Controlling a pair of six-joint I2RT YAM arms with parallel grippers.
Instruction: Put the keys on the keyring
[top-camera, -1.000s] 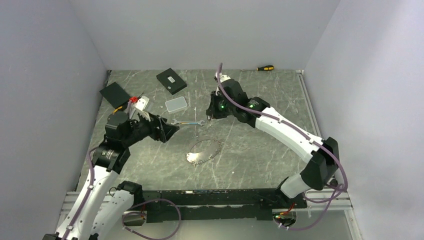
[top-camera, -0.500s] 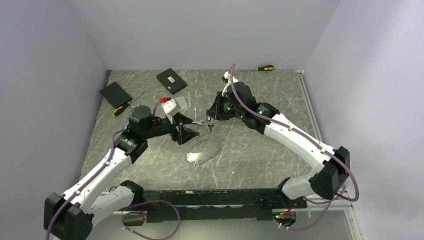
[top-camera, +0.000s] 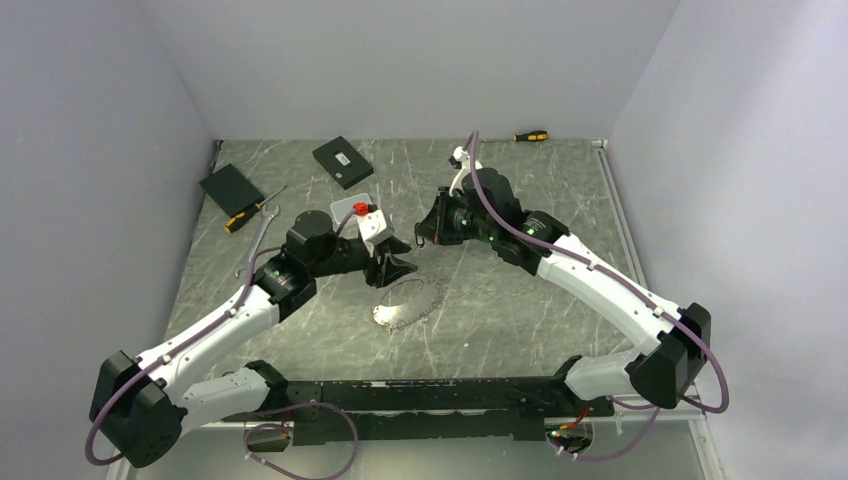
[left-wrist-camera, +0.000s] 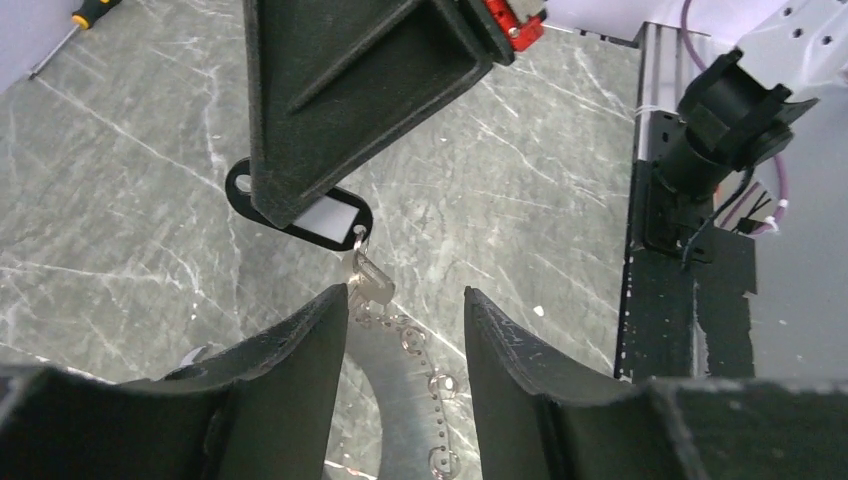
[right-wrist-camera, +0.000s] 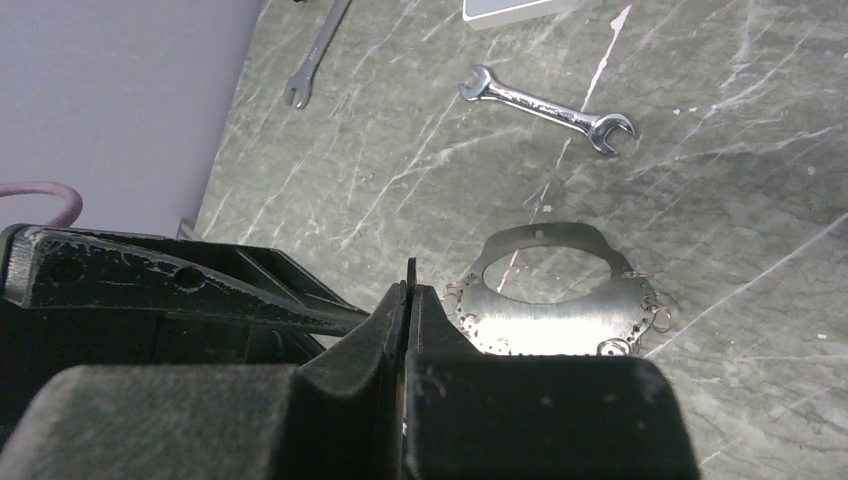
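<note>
The keyring (top-camera: 408, 302) is a flat silvery oval loop edged with small wire rings, lying mid-table; the right wrist view also shows the keyring (right-wrist-camera: 560, 312). My right gripper (top-camera: 425, 234) hovers just behind it. In its own view the right gripper (right-wrist-camera: 407, 290) is shut on a thin black key head. From the left wrist, that black head (left-wrist-camera: 325, 215) has a white label, and a small silver key (left-wrist-camera: 368, 283) dangles below it. My left gripper (left-wrist-camera: 405, 300) is open right under the key, above the ring's edge, the key close to its left fingertip (left-wrist-camera: 335, 305).
A silver wrench (right-wrist-camera: 548, 107) lies behind the keyring, another wrench (right-wrist-camera: 318, 55) further left. Two black boxes (top-camera: 343, 161) (top-camera: 231, 188) sit at the back left. One screwdriver (top-camera: 530, 135) lies at the back edge, a second screwdriver (top-camera: 245, 215) by the left box.
My left arm has swung right to the table's middle, over the keyring's far edge, its jaws narrowing. The right gripper rose slightly, still holding the key.
</note>
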